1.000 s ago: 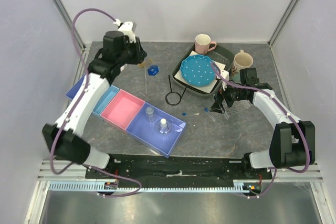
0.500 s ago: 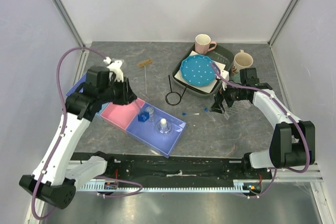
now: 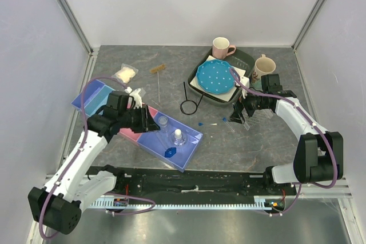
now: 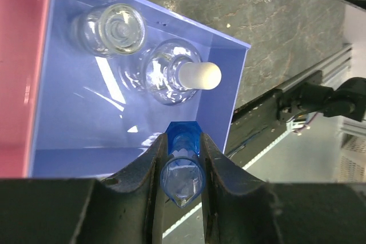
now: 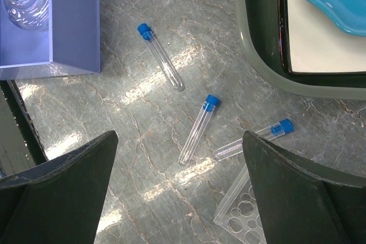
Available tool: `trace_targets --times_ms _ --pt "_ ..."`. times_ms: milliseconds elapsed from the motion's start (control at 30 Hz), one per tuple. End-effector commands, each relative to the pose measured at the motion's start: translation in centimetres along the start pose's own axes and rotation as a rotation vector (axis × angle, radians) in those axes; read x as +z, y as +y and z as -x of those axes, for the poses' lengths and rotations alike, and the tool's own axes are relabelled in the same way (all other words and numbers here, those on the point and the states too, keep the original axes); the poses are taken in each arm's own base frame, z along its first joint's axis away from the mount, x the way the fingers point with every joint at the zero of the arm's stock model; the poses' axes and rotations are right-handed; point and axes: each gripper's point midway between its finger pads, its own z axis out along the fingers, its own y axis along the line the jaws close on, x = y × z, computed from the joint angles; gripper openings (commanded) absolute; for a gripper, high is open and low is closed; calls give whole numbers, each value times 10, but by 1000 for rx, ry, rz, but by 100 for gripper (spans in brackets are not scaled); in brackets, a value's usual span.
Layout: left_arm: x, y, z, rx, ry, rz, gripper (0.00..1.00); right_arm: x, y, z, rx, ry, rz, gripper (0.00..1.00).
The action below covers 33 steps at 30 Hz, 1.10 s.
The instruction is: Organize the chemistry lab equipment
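A: Right, top view first. Where's the blue hexagonal piece?
B: Over the near end of the tray's purple bay, by the front corner. The left arm reaches across the pink bay toward it. From up here I can't tell if the piece touches the bay floor.
A: Rest of that bay?
B: Two clear little bottles, the nearer one with a white stopper.
A: Loose items?
B: A bag of white wads sits far left on the counter, with the thin sticks beside it. The black wire ring lies just left of the grey bin that holds the blue dotted plate. Two mugs stand at the bin's far side.
A: And the left wrist view?
B: It shows the left pincer clamped on a clear cylinder that has the blue piece as its base, fingers tight on both sides. The piece hangs over the purple bay's corner, with both bottles just beyond and the pink bay at the left edge.
A: Right wrist?
B: There the right pincer has its jaws wide apart, gripping nothing. It hovers over three tiny blue-capped tubes lying loose on the counter. A corner of the clear tube rack shows at the bottom edge, just beside the nearest tube. The bin wall is upper right and the tray corner upper left.
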Motion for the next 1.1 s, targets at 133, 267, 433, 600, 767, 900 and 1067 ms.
trace_targets --times_ms 133,267,433,600,767,900,1067 --pt "31 -18 -3 -169 -56 -218 16 -6 -1 20 -64 -48 6 98" --pt "44 -7 -12 -229 -52 -205 16 -6 -1 20 -67 -48 2 98" --pt "56 7 -22 -299 -70 -189 19 -6 -1 20 -67 -46 3 98" --pt "67 19 -36 -342 -26 -155 38 -6 0 20 -69 -46 4 98" --pt "70 28 -35 -344 -32 -104 57 -7 0 20 -70 -46 3 98" --pt "72 35 -34 -348 -26 -61 63 -7 0 20 -73 -47 4 98" --pt "72 53 -34 -368 11 82 70 -7 0 21 -76 -48 3 98"
